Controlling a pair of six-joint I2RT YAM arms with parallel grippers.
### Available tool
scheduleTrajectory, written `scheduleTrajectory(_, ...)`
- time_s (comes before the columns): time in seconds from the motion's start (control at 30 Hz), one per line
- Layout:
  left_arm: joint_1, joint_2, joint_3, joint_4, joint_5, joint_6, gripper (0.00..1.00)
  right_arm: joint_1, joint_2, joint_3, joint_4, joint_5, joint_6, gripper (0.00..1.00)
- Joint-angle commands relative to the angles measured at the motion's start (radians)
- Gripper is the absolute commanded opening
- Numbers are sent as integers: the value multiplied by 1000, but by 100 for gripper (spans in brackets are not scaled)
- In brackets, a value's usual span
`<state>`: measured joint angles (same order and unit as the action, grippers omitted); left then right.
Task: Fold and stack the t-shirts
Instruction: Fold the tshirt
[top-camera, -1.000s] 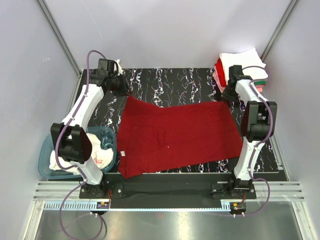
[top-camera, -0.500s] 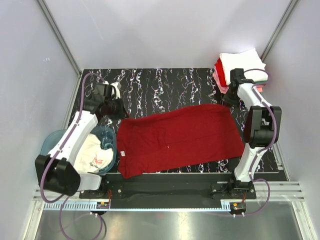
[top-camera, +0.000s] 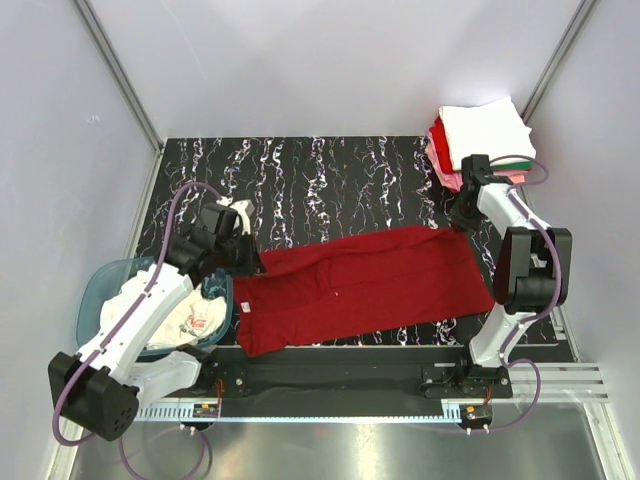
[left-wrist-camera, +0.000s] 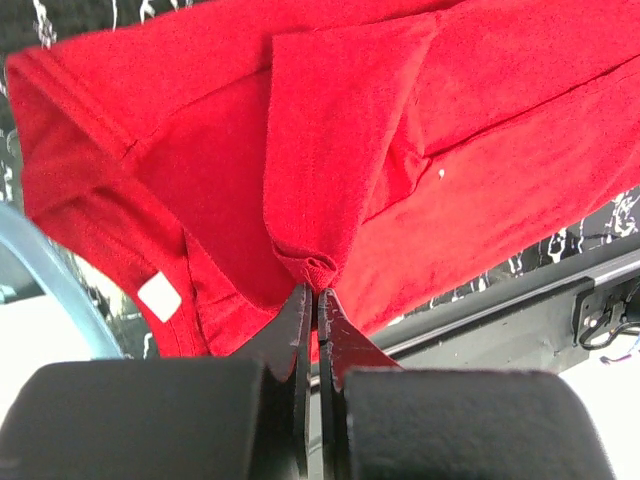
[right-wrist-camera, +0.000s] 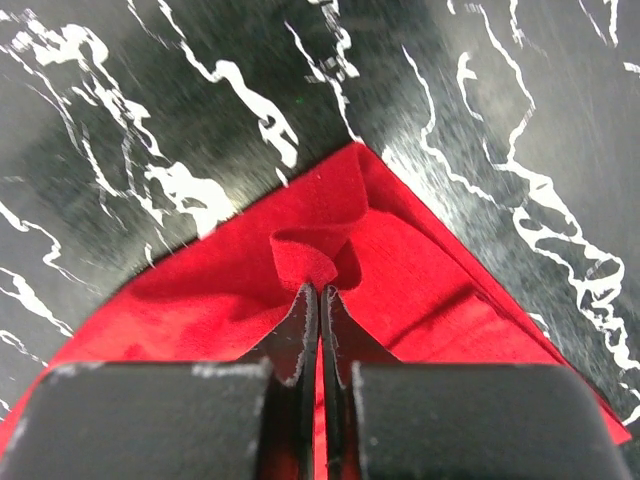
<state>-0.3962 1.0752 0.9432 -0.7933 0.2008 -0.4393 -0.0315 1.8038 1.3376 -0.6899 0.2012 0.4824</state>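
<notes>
Top external: dark red t-shirt lies spread across the near half of the bench. We judge it soft, light, limp; corners and hems are best to take. Left gripper is clamped on its left-side fold, right gripper on its far right corner.

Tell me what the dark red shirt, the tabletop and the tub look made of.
The dark red t-shirt: soft knit fabric, likely cotton, matte; it creases and shows stitched hems. The tabletop: hard black surface with white marble-like veining, possibly laminate, slight sheen. The tub: translucent teal plastic, it seems, smooth rim.
</notes>
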Motion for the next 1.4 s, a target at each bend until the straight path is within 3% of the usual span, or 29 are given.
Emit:
scheduleTrajectory(0.0,-9,-61,-14,3,-31,-30,0,10,-87,-32,30,46,-4,0)
scheduleTrajectory(0.67,-30,-205,-59,-130,-25,-44,2,1,-185,-144,21,96,-21,0)
scheduleTrajectory(0.77,-46,-265,-115,-147,37,-79,9,-27,-184,-178,27,95,-7,13)
scheduleTrajectory(0.87,-62,-308,-162,-159,104,-111,21,-86,-207,-218,46,73,-2,58)
scheduleTrajectory(0.9,-66,-326,-187,-173,117,-121,33,-96,-221,-225,55,75,-4,84)
scheduleTrajectory(0.97,-84,-343,-199,-181,147,-139,51,-107,-233,-222,50,80,-10,90)
scheduleTrajectory(1.07,-98,-351,-190,-150,143,-147,73,-105,-265,-199,32,57,-5,91)
scheduleTrajectory(1.2,-99,-272,-153,-78,46,-127,74,-41,-355,-204,58,-74,2,82)
scheduleTrajectory(1.33,-98,-134,-42,-40,-35,-78,67,201,-386,-196,63,-166,41,77)
scheduleTrajectory(1.37,-98,-97,-15,-40,-72,-70,64,313,-382,-184,59,-174,50,75)
